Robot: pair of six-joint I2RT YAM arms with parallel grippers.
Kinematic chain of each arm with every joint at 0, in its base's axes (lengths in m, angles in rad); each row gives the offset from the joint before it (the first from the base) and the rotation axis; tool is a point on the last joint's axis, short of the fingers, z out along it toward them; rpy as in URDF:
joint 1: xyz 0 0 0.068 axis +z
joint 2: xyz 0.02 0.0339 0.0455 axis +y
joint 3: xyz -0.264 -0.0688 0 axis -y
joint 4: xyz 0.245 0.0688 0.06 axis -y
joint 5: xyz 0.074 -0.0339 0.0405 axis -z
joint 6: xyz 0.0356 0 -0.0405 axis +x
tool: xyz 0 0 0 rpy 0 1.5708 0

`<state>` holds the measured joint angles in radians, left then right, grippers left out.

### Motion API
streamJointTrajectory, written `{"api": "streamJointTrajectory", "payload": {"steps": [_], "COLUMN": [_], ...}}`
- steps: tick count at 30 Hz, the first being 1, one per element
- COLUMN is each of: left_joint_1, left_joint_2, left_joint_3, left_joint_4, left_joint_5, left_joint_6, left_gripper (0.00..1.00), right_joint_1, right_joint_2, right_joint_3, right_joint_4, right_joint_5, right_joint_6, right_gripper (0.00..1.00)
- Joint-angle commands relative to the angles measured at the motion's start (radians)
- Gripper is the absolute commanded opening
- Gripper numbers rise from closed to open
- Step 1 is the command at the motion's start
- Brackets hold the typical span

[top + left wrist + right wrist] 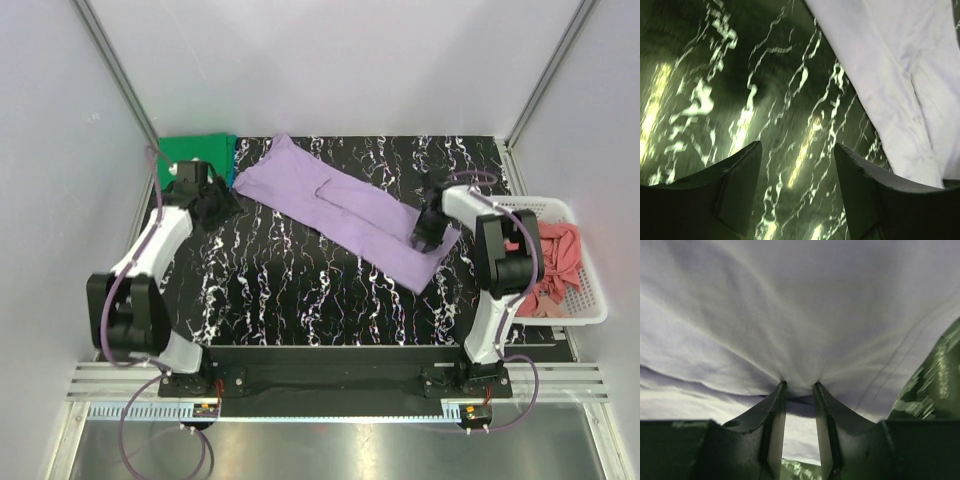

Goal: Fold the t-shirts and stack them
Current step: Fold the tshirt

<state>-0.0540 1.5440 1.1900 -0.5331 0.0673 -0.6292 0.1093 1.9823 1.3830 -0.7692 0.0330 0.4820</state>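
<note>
Light purple t-shirt (335, 210) lies diagonally on the desk (300, 300), one edge pressed by the part-open right fingers (774, 410), left fingers (737, 182) wide and empty beside it; a one-sided pull would likely bunch the cloth.

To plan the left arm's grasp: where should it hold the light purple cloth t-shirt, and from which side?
Probably its far-left edge, coming from the left: the light purple cloth t-shirt lies flat there, beside the open left gripper, and the right gripper presses on the opposite end.

No readable text, label, brand, number or sign on anything in any view.
</note>
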Motion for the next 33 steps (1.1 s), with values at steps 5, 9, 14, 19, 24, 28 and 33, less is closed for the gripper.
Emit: {"api": "streamJointTrajectory", "payload": {"steps": [5,9,14,19,24,28,33], "left_joint_1": [0.022,0.043,0.043,0.029,0.023,0.023,0.016], "left_joint_2": [-0.214,-0.271,-0.396,-0.502,-0.509,-0.390,-0.121], "left_joint_3": [-0.206,-0.263,-0.351,-0.458,-0.452,-0.334,-0.063], "left_joint_4": [-0.048,-0.090,-0.119,-0.010,0.064,0.136,0.197], "left_joint_5": [0.028,0.075,0.120,0.207,0.166,0.163,0.241], "left_joint_6": [-0.015,0.017,0.013,-0.052,-0.093,-0.061,-0.007], "left_gripper": [0.65,0.64,0.64,0.65,0.66,0.66,0.59], "right_joint_1": [0.306,0.476,0.625,0.645,0.644,0.638,0.621], "right_joint_2": [-0.286,-0.400,-0.484,-0.556,-0.473,-0.439,-0.343], "right_joint_3": [-0.312,-0.427,-0.521,-0.382,-0.205,-0.268,-0.222], "right_joint_4": [0.057,0.032,-0.017,-0.131,-0.210,-0.049,0.063], "right_joint_5": [-0.018,0.047,0.057,0.218,0.315,0.286,0.185], "right_joint_6": [0.441,0.639,0.814,0.635,0.370,0.222,0.133], "right_gripper": [0.36,0.36,0.36,0.39,0.39,0.36,0.17]}}
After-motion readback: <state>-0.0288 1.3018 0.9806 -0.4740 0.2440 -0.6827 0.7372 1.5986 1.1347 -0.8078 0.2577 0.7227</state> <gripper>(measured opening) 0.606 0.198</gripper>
